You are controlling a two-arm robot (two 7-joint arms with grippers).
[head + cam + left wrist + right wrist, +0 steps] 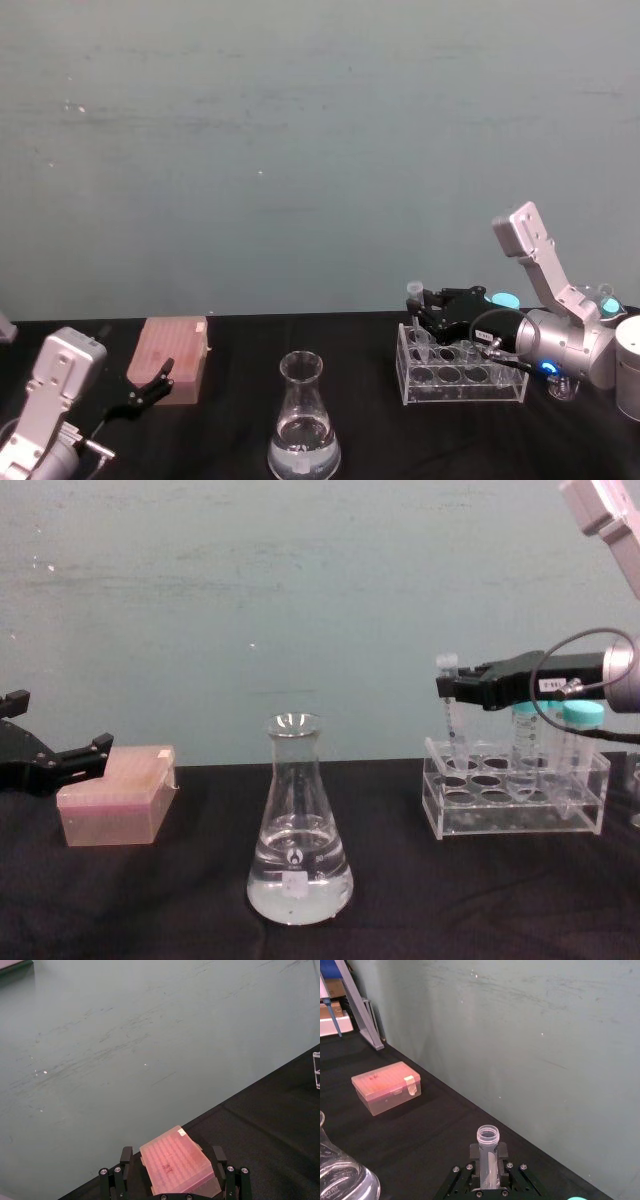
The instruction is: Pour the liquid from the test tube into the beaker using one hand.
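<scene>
your right gripper (pixel 452 688) reaches in level from the right, fingers pinched on the slim clear test tube (pixel 455 730), upright over the acrylic rack (pixel 515 800). the glass beaker (pixel 298 830) sits mid-table. left gripper (pixel 95 747) hangs spread and empty by the pink box (pixel 115 808).

Test tube (pixel 453 720) upright above rack; beaker (pixel 298 830) part-filled, liquid (pixel 298 880) clear.

Lab: flask (pixel 299 830), tube rack (pixel 515 802)
</scene>
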